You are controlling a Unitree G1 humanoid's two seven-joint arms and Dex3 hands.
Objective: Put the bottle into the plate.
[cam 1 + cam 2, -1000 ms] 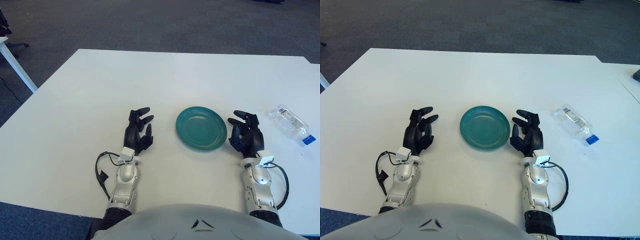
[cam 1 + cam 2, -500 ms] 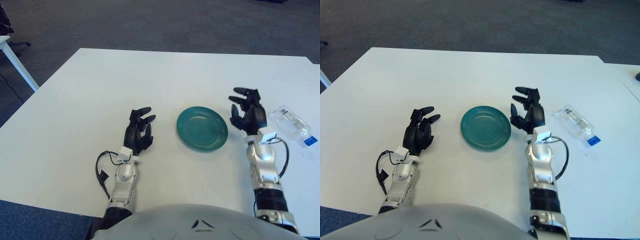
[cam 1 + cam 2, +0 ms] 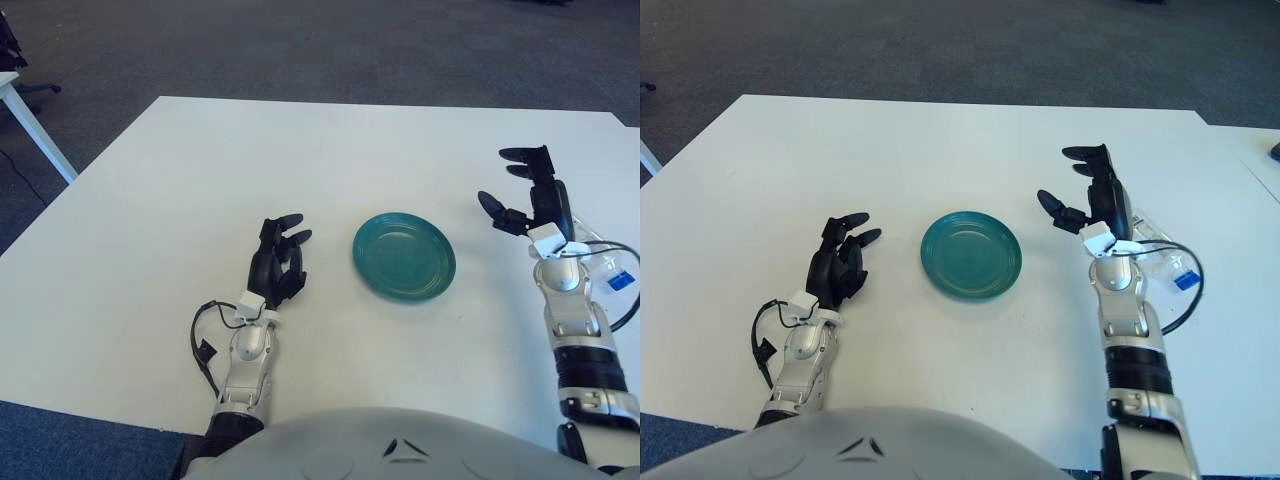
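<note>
Your right hand [image 3: 1090, 195] is raised over the white table [image 3: 940, 150], fingers spread and holding nothing, to the right of the teal plate [image 3: 971, 254] and in front of the bottle [image 3: 1167, 262], which it partly hides. The bottle lies on its side on the table, right of the plate and apart from it, blue cap toward you. Your left hand [image 3: 278, 262] shows left of the plate, fingers loosely open, empty.

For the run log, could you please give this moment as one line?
right hand: open, raised beside clear plastic bottle | bottle: lying on white table, ungrasped | round teal plate: empty | left hand: idle, left of plate
</note>
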